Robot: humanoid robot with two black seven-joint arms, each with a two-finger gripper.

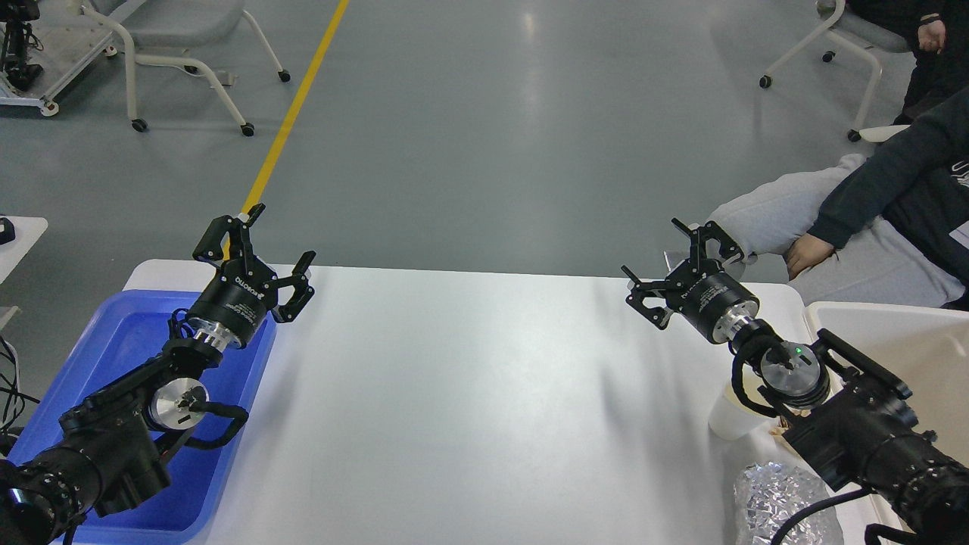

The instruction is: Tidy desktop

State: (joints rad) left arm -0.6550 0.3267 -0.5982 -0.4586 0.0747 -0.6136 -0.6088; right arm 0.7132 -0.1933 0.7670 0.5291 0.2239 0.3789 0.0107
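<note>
The desktop (469,378) is a wide matte white tabletop filling the middle of the head view. My left gripper (280,241) hovers over its far left corner, above the edge of a blue tray, fingers spread open and holding nothing. Near the far right edge my right gripper (655,253) is raised, its fingers also spread open and empty. A white paper cup (733,418) stands on the desktop at the right, partly hidden behind my right arm. A crumpled foil ball (783,501) lies at the front right.
The blue tray (113,356) sits at the left under my left arm. A cream-white bin (901,341) stands at the right edge. A seated person (870,227) is close beyond the far right corner. Wheeled chairs stand on the grey floor behind.
</note>
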